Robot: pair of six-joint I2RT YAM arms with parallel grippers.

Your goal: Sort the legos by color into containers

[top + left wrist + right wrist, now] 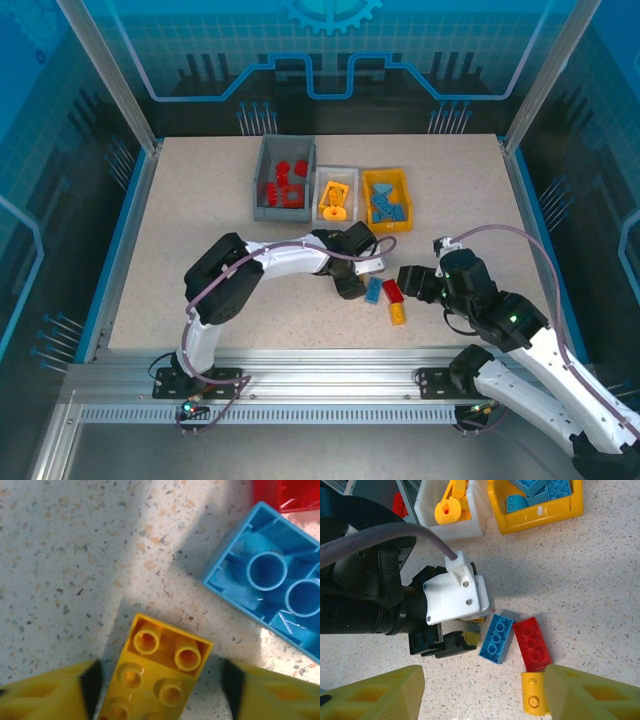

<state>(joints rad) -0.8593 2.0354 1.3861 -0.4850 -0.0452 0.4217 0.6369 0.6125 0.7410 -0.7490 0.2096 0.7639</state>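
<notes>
The left gripper [160, 700] is held open around a yellow brick [162, 655] on the tabletop [75, 555], unclamped. As the brick lies skewed between the jaws, it could be twisted out on closing and knocked against the blue brick [270, 580] nearby. The right gripper [480, 700] is open, empty.

- Table [65, 555]: pale speckled surface, crossed by soft shadows.
- Yellow brick [160, 672]: studs up, lying between the fingers [45, 697] of the left hand [160, 692], with a narrow gap on each side.
- Blue brick [265, 590]: upside down, round tubes showing; apart from the yellow brick.
- Red brick [287, 492]: upper right corner, cut off by the edge, just beside the blue brick.
</notes>
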